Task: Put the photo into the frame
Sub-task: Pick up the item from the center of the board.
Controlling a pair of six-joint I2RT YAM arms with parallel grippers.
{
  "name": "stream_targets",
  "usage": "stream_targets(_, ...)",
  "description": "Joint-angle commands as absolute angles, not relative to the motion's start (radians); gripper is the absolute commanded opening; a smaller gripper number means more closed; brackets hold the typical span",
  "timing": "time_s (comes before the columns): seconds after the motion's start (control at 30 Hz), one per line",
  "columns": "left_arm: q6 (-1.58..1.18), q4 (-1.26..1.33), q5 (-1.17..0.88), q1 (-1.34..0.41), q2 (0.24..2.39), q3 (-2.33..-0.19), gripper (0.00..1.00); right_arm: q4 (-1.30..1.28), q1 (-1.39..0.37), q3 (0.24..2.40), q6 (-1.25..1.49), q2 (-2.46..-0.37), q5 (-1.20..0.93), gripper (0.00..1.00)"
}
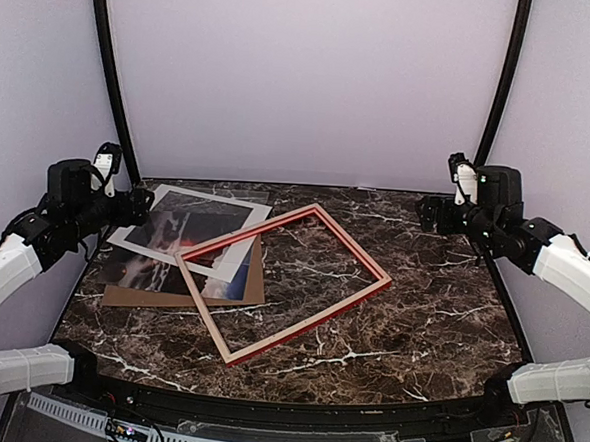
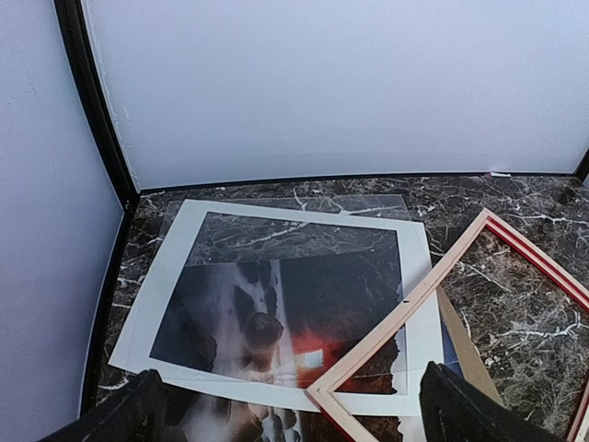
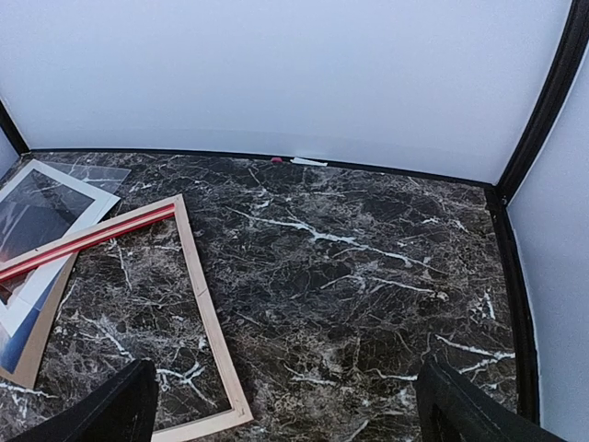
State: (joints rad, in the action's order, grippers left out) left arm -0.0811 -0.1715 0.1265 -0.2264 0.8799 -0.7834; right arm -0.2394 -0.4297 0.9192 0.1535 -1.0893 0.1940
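The frame (image 1: 249, 233) lies askew mid-table, its rails showing red and pale wood, with its left corner resting on a stack. In that stack the photo (image 1: 137, 269), dark with a red-orange glow, lies partly under a white mat (image 1: 134, 236). The left wrist view shows the photo (image 2: 248, 322) through the mat's window, crossed by a frame rail (image 2: 405, 304). My left gripper (image 1: 139, 204) hovers open over the stack's far left, fingers wide apart (image 2: 294, 410) and empty. My right gripper (image 1: 431, 211) hangs open at the far right (image 3: 290, 405), over bare marble beside the frame's rail (image 3: 207, 313).
A brown cardboard board (image 1: 170, 296) lies under the photo, and a clear sheet (image 2: 368, 204) sticks out behind the mat. The dark marble table (image 1: 439, 320) is walled by white panels with black posts. The mat (image 3: 28, 295) and board (image 3: 41, 341) show at the right wrist view's left edge.
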Motion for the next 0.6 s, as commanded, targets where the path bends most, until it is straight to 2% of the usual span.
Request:
stream_targets(0.0,-0.071,-0.141,0.091,-0.221,0.877,-0.773,0.99,-0.204,-0.439,0.905,0.151,-1.063,0.199,0.99)
stream_targets(0.57,-0.132,-0.237,0.111,-0.221,0.953,-0.857,0.99,-0.316,-0.445,0.947,0.206,-1.088,0.243,0.99)
